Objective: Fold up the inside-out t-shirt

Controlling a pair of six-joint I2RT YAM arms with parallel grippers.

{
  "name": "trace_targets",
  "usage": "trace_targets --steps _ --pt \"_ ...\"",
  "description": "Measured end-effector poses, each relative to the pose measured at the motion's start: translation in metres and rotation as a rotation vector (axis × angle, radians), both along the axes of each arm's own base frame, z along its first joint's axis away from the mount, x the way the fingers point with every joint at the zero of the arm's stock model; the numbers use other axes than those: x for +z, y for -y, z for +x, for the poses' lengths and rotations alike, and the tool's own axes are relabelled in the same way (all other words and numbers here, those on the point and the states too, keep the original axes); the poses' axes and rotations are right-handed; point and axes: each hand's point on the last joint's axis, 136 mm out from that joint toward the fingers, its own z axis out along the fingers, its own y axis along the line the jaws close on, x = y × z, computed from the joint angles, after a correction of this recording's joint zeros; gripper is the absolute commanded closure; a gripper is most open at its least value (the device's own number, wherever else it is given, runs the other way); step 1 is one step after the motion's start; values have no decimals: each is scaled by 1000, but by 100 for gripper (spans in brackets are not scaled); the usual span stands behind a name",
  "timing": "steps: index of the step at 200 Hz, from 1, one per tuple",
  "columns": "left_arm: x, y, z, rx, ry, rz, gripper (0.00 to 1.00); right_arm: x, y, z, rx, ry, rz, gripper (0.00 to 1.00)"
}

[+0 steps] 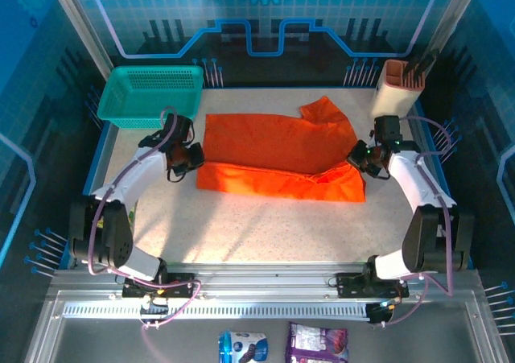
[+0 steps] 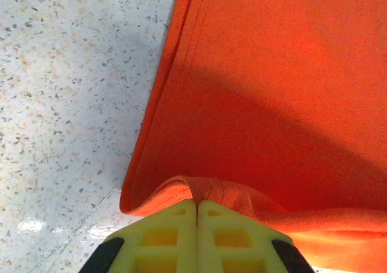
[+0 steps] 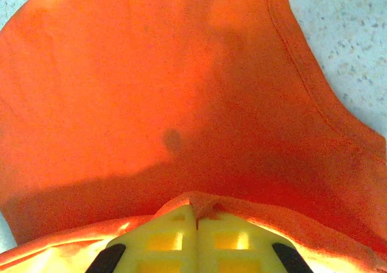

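Wrist views: left gripper (image 2: 196,204), right gripper (image 3: 195,208) clamp t-shirt (image 1: 273,147); overhead adds basket (image 1: 150,115).

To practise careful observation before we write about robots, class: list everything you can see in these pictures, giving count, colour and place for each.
t-shirt: one, orange-red, lying across the middle of the table
basket: one, teal, far left corner
container: one, cream with a salmon top, far right corner
blue-white packet: one, below the near rail
purple packet: one, beside it
table: one, speckled white
left gripper: one, yellow-tipped, shut on the t-shirt's left edge
right gripper: one, yellow-tipped, shut on its right edge
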Motion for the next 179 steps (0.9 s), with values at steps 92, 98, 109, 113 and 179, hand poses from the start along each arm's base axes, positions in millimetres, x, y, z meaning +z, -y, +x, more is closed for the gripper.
trace_targets --steps 92,98,109,113,179 --pt "-36 -16 27 17 -74 49 96 -28 -4 52 67 -3 35 100" --pt "-37 -17 28 18 -76 51 94 -30 -4 54 69 -5 36 99" --pt "-38 -19 30 20 -80 52 86 -33 -5 57 74 -9 44 85" --pt "-39 -19 31 19 -81 53 82 -34 -6 57 76 -11 47 78" --pt "-17 -22 35 27 -18 65 71 -9 -5 56 107 37 18 50"
